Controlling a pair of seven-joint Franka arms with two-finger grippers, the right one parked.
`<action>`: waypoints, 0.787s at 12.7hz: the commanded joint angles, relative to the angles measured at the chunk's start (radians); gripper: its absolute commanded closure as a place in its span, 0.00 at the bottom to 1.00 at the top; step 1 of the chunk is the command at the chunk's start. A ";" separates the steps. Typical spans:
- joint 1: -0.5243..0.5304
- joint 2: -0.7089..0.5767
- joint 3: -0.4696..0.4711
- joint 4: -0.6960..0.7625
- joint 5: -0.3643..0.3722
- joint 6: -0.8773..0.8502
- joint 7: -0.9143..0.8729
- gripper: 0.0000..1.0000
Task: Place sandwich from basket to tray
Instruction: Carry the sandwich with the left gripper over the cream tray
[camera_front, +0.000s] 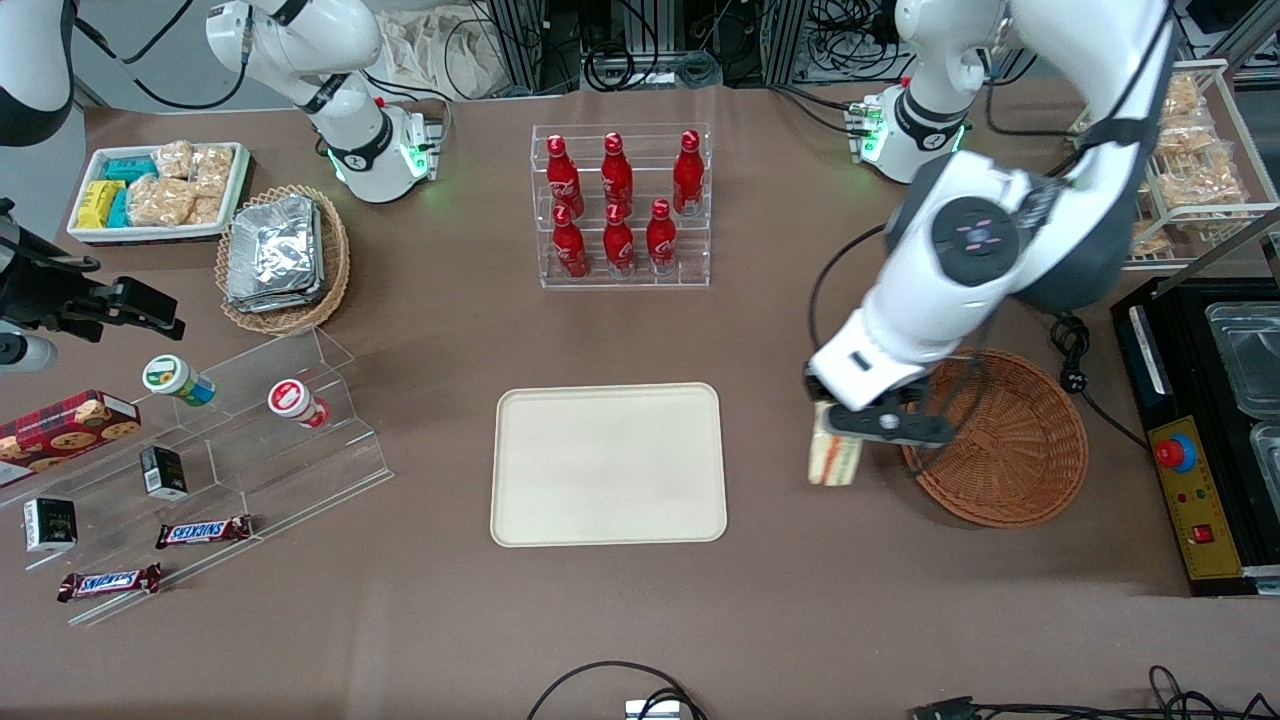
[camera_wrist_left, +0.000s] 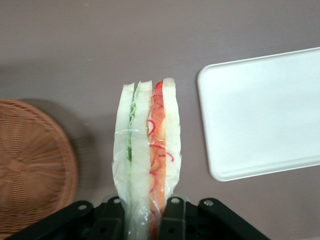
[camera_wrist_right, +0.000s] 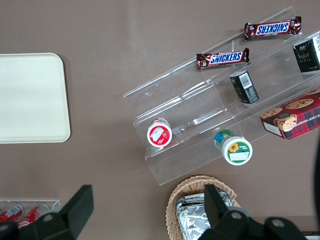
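Observation:
My left gripper (camera_front: 845, 425) is shut on the sandwich (camera_front: 834, 458), a pale bread wedge in clear wrap with red, orange and green filling (camera_wrist_left: 147, 150). It holds the sandwich in the air above bare table, between the reddish-brown wicker basket (camera_front: 1010, 440) and the cream tray (camera_front: 608, 465). The black fingers (camera_wrist_left: 172, 217) clamp the wedge's narrow end. The basket (camera_wrist_left: 30, 165) looks empty. The tray (camera_wrist_left: 265, 115) is bare.
An acrylic rack of red bottles (camera_front: 620, 205) stands farther from the front camera than the tray. A clear stepped shelf with snacks (camera_front: 200, 450) and a tan basket of foil packets (camera_front: 282, 258) lie toward the parked arm's end. A black appliance (camera_front: 1200, 430) stands beside the basket.

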 joint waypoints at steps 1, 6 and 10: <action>-0.108 0.182 0.001 0.195 0.093 -0.044 -0.146 0.83; -0.236 0.402 0.006 0.349 0.176 -0.008 -0.264 0.83; -0.274 0.469 0.007 0.352 0.202 0.078 -0.338 0.83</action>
